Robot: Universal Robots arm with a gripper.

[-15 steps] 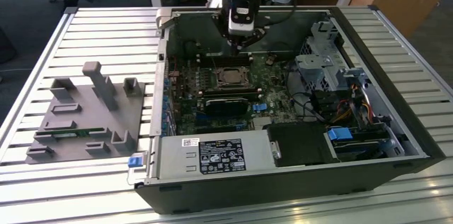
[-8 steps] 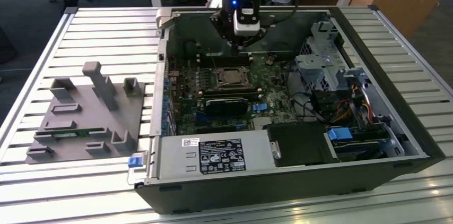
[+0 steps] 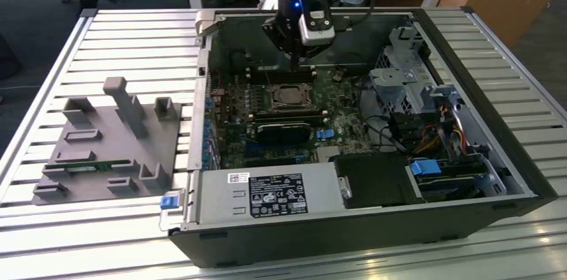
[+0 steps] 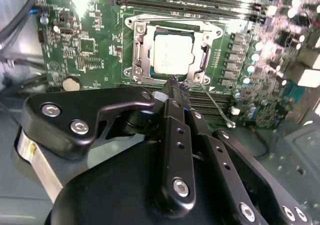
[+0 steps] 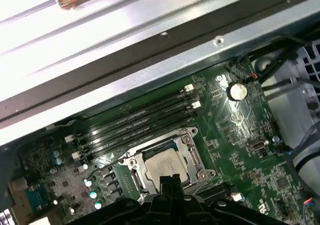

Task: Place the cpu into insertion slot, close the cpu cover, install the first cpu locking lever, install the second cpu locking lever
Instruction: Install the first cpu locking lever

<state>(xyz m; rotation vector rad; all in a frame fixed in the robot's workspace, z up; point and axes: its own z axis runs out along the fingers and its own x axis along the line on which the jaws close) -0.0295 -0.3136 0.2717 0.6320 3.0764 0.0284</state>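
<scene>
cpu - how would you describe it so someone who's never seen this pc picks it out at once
Look inside the open computer case at the green motherboard, just beside the long black memory slots. The cpu is the flat, dull silver square seen through the window of the cpu cover; unlike those slots it is pale, square and smooth.

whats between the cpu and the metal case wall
A row of long dark memory slots lies between the cpu and the case wall, seen in the first wrist view.
</scene>
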